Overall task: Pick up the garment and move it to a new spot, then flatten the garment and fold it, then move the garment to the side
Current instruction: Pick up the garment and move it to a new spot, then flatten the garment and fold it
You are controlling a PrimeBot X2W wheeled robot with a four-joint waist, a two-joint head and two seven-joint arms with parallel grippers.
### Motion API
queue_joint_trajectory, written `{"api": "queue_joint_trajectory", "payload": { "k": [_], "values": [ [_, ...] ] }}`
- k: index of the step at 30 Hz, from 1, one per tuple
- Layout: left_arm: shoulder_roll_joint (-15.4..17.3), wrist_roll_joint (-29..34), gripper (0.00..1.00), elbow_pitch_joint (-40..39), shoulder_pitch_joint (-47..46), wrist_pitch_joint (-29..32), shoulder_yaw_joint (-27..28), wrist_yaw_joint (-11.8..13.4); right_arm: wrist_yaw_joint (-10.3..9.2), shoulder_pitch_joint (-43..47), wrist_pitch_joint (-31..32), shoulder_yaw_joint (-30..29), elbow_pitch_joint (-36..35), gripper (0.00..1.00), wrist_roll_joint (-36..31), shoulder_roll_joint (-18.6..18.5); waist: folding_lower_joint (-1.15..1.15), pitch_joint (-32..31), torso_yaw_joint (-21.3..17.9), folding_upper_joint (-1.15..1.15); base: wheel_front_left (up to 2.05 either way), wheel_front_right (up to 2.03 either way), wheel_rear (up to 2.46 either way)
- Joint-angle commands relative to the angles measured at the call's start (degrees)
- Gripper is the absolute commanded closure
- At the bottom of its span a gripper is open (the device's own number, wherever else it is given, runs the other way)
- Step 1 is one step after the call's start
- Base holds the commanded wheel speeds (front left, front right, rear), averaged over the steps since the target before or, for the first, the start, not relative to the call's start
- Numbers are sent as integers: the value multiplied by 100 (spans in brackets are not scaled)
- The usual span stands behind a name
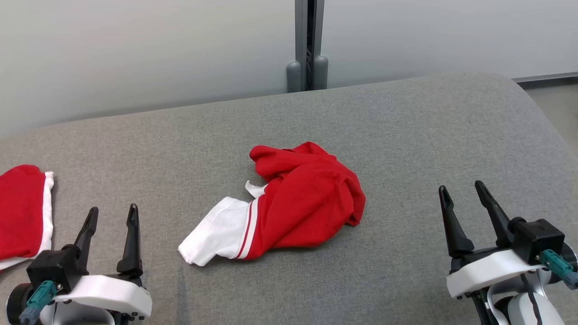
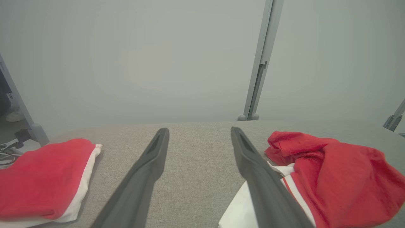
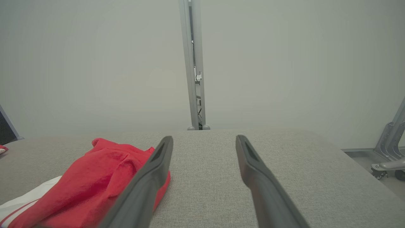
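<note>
Red with a white end, the garment (image 1: 298,203) lies bunched midway on the table (image 1: 429,131), apart from the left gripper (image 1: 113,208) and right gripper (image 1: 461,186), both open, empty, nearer. Best to pinch a raised fold and lift clear before moving.

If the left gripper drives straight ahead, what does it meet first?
Likely nothing: the left gripper aims along bare grey cushion between the folded garment and the crumpled garment, though height is unclear.

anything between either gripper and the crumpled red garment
Nothing visible: only bare grey surface separates the crumpled garment from the left gripper and the right gripper. A second red garment lies off left.
</note>
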Motion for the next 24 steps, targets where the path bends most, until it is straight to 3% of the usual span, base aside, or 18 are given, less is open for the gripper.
{"api": "queue_joint_trajectory", "payload": {
  "k": [1, 24],
  "values": [
    [36, 9, 0, -45, 59, 6, 12, 38, 0, 63, 37, -7, -46, 0, -2, -8, 0, -25, -9, 0, 0, 0, 0],
    [32, -29, 0, -399, 114, 131, -28, 248, 0, 6, 195, -111, -237, 0, -41, -38, 0, 14, 132, 0, 0, 0, 0]
  ]
}}
